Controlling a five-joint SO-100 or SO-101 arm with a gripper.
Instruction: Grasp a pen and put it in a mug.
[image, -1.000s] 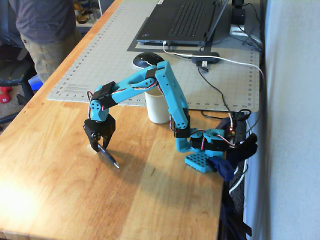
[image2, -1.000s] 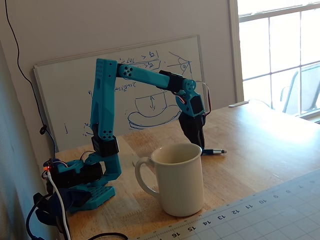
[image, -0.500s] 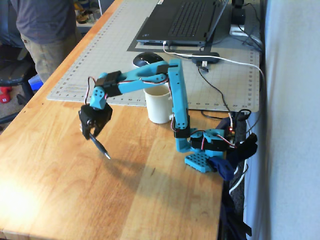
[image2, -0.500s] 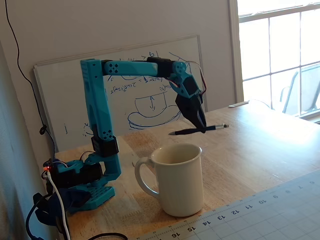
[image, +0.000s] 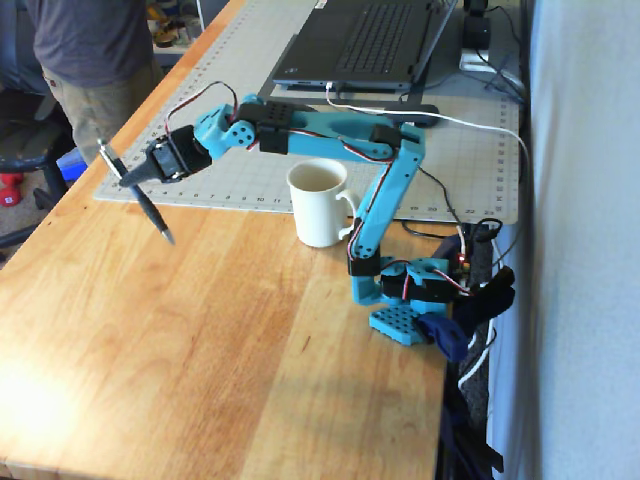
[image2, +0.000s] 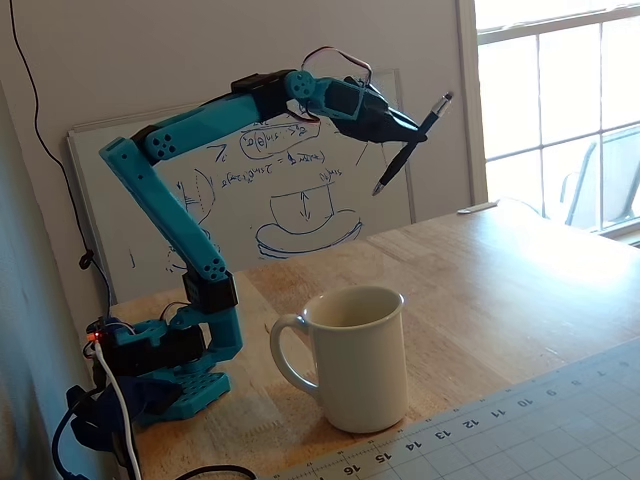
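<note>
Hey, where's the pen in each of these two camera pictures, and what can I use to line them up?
One fixed view: the pen is at the left, held slanted in the gripper above the wooden table.
The other fixed view: the pen is at upper right, in front of the whiteboard, held in the gripper.
Shared landmark: the white mug, standing beside the arm's base.

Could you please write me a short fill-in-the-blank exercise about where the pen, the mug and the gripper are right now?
1. The gripper is shut on the ____.
2. The pen is held in the air, tilted, not yet inside the ____.
3. The mug stands upright with its base on the wooden table, just beside the gridded ____.

Missing words: pen; mug; mat
</note>
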